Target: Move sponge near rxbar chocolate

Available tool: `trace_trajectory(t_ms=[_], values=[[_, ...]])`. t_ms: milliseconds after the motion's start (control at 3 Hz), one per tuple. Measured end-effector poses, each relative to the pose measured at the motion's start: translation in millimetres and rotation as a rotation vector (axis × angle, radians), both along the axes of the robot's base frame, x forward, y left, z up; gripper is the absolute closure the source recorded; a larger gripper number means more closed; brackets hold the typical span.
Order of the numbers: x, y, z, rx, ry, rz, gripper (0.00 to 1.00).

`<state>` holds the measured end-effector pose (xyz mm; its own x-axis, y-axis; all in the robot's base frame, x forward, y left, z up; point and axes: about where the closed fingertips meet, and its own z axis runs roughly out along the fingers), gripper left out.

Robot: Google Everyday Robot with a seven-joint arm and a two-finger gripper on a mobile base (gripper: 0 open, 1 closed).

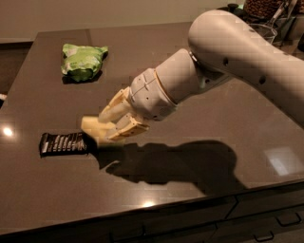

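The pale yellow sponge (91,126) is being let go by my gripper (105,128), low over the dark table, with its left end sticking out. My gripper's cream fingers (114,105) are opening to let go of the sponge. The rxbar chocolate (64,143), a flat dark wrapper with pale print, lies on the table just left of and slightly below the sponge, a short gap from it. My white arm (228,57) reaches in from the upper right.
A bright green wrinkly bag (83,60) lies at the back left of the dark table (199,118). The table's front edge (156,205) runs below, with drawers under it. Some items stand at the far right corner (266,14).
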<state>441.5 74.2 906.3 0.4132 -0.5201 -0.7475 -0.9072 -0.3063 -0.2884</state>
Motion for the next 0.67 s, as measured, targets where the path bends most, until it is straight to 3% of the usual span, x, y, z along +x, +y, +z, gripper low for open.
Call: trace_trajectory(t_ms=[333, 667], values=[[-0.9, 1.2, 0.2, -0.001, -0.001, 0.003, 0.01], [-1.4, 1.8, 0.4, -0.001, -0.001, 0.004, 0.00]])
